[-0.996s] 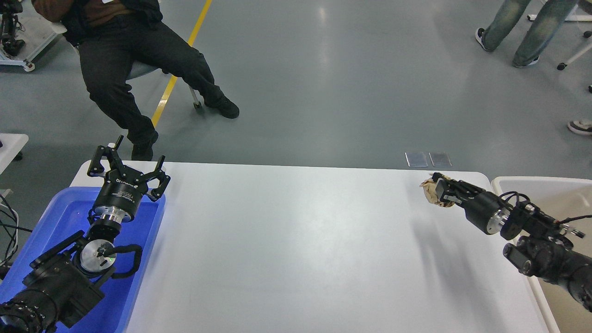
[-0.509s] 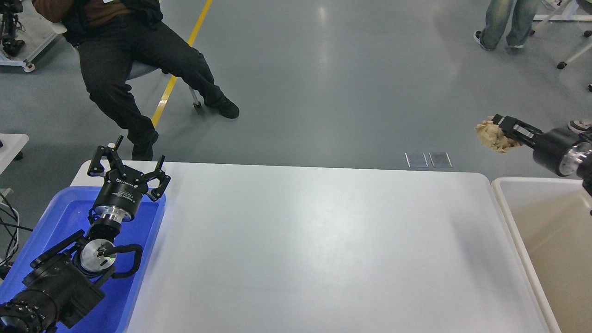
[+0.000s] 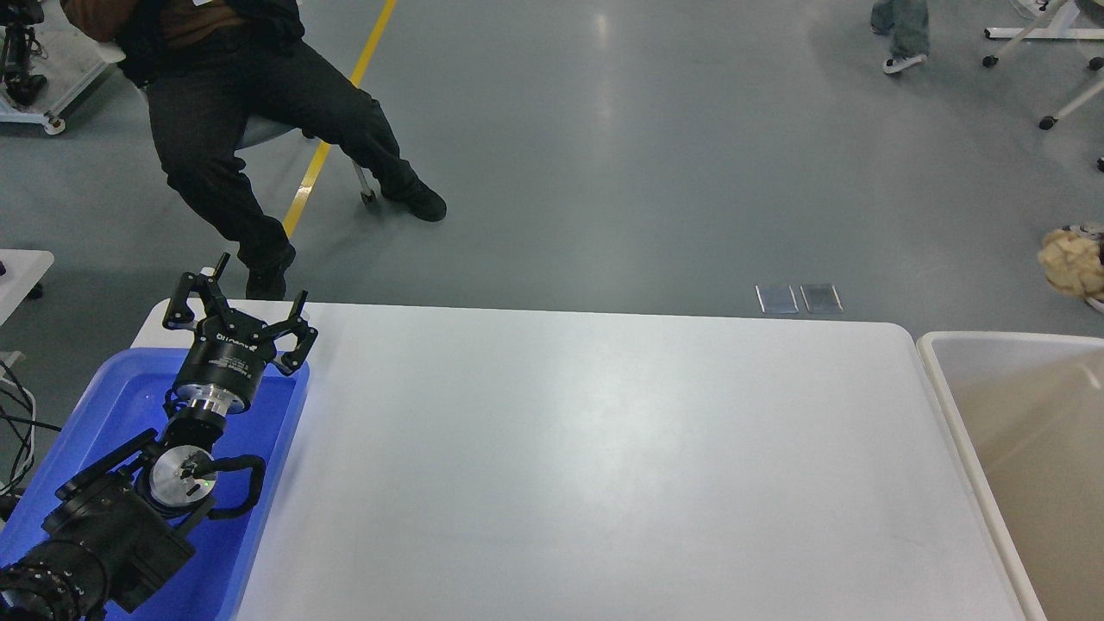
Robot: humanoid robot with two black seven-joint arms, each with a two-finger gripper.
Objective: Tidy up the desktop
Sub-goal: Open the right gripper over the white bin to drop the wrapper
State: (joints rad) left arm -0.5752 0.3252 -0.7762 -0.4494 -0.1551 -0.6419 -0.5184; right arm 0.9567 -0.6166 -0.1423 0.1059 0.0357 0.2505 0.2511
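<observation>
The white desktop (image 3: 561, 448) fills the middle of the head view, and its surface is bare. My left gripper (image 3: 244, 304) is open and empty, held over the far end of the blue tray (image 3: 285, 414) at the table's left edge. A crumpled beige paper ball (image 3: 1071, 261) hangs in the air at the right edge of the view, above and beyond the far end of the beige bin (image 3: 942, 379). My right arm and gripper are outside the frame, so what holds the ball is hidden.
The beige bin stands against the table's right edge, and its visible inside looks empty. A seated person (image 3: 259, 112) is beyond the table's far left corner. Two small floor plates (image 3: 798, 297) lie just past the far edge.
My right arm carried the paper ball from above the table's far right corner up and right, out of the frame. The left arm has not moved.
</observation>
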